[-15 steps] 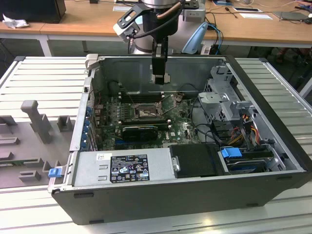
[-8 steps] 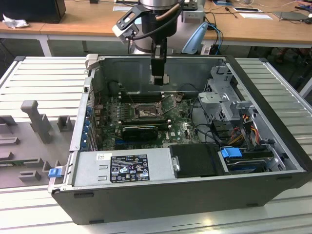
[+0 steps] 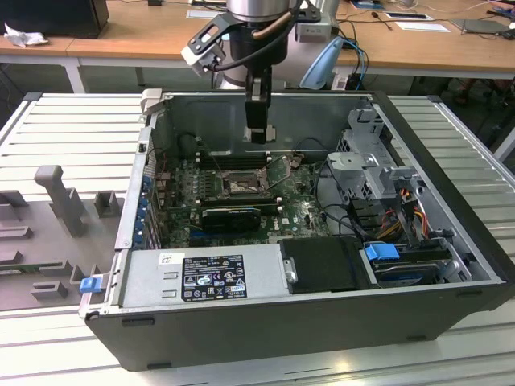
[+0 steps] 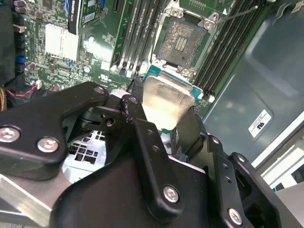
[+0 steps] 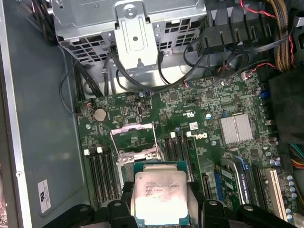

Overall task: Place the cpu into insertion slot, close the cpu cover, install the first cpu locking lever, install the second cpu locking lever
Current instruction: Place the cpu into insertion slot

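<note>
My gripper [image 3: 259,133] hangs inside the open computer case, above the back of the motherboard. It is shut on the cpu [image 4: 166,97], a flat square chip with a silvery top and a green edge, held by two opposite sides between black fingers [image 4: 135,107]. The first wrist view shows the cpu [image 5: 160,194] face up with print on it. The insertion slot [image 4: 183,42] lies open just beyond the chip, its pale contact field bare inside a silver metal frame. The insertion slot [image 3: 241,186] sits mid-board, below and in front of the gripper. I cannot tell the cpu cover apart from that frame.
Long black memory slots [image 4: 137,28] flank the socket on both sides. A thin wire lever [image 4: 237,14] stands up beside it. A finned heatsink [image 5: 236,129], a metal drive cage [image 3: 370,161], cables [image 3: 394,217] and the power supply [image 3: 205,277] crowd the case.
</note>
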Robot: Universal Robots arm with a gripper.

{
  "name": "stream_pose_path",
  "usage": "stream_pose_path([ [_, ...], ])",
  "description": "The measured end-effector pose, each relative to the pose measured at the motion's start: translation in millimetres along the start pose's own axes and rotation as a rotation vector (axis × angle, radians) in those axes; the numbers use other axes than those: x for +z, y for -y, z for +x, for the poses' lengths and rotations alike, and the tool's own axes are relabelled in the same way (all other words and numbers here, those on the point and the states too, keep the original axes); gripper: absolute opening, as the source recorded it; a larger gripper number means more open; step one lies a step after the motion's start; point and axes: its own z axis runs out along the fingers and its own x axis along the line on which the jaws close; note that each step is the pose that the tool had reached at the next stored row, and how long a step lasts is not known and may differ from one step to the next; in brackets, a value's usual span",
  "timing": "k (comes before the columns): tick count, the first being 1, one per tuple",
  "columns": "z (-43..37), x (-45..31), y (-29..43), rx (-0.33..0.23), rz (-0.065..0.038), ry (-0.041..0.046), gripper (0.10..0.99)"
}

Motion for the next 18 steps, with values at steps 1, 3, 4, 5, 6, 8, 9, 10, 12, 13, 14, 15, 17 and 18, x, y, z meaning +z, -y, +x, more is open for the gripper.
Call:
stream_pose_path([
  [1,-0.2,2.7,1.1,-0.001,0.000,-0.0001,0.529],
  [3,-0.6,7.0,3.4,-0.009,0.000,-0.0008,0.529],
  [4,-0.6,8.7,3.6,-0.021,0.000,-0.0019,0.529],
  [5,-0.7,10.5,3.9,-0.035,0.001,-0.0032,0.529],
  [6,-0.8,13.7,4.2,-0.062,0.001,-0.0056,0.529],
  [8,-0.8,17.5,4.7,-0.096,0.002,-0.0087,0.529],
  [9,-1.0,20.7,5.6,-0.118,0.002,-0.0107,0.529],
  [10,-1.1,21.9,6.5,-0.124,0.002,-0.0113,0.529],
  [12,-0.4,25.6,8.9,-0.129,0.002,-0.0116,0.529],
  [13,0.1,27.3,9.7,-0.130,0.002,-0.0119,0.529],
  [14,0.4,30.5,10.4,-0.130,0.002,-0.0121,0.529],
  [15,0.2,34.4,11.5,-0.130,0.002,-0.0120,0.529],
  [17,-0.1,38.7,12.8,-0.131,0.002,-0.0102,0.529],
  [18,-0.1,41.2,13.2,-0.131,0.002,-0.0099,0.529],
])
